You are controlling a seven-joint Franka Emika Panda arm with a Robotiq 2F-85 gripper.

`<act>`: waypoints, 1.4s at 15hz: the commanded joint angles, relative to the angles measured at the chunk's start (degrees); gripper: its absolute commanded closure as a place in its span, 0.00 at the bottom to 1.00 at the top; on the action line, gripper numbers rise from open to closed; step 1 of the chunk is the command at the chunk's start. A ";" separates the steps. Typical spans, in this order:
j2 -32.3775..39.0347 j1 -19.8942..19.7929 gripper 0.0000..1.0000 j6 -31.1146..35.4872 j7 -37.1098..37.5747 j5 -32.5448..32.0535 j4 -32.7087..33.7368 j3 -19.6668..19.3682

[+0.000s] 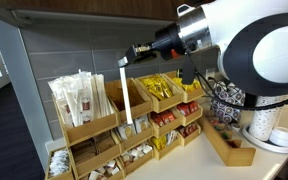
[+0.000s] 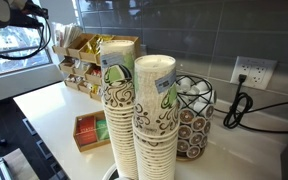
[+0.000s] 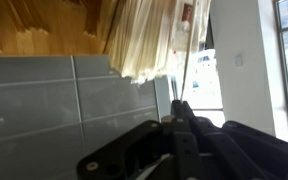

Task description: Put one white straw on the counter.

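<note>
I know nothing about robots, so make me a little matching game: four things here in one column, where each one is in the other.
Things:
1 white straw
2 yellow packets
3 paper cups
4 wall outlet

Places:
A on the tiled wall
B held by the claw
C in the wooden rack
D stacked on the counter

Pairs: 1-B, 2-C, 3-D, 4-A.

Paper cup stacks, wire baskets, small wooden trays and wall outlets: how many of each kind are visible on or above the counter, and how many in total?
In an exterior view:
Paper cup stacks: 2
Wire basket: 1
Small wooden tray: 1
Wall outlet: 1
Total: 5
</note>
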 commanded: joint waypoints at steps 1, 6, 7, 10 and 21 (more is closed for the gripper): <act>-4.18 3.21 1.00 -11.33 -3.54 -0.11 -2.54 -3.74; -4.28 1.38 1.00 -24.45 -11.06 4.30 -2.52 -3.65; -3.82 0.98 1.00 -26.46 -12.39 5.01 -2.56 -3.57; -1.96 -0.93 1.00 -31.88 -15.57 6.61 -2.83 -2.77; 5.53 -7.69 1.00 -36.57 -22.56 9.88 -6.90 2.58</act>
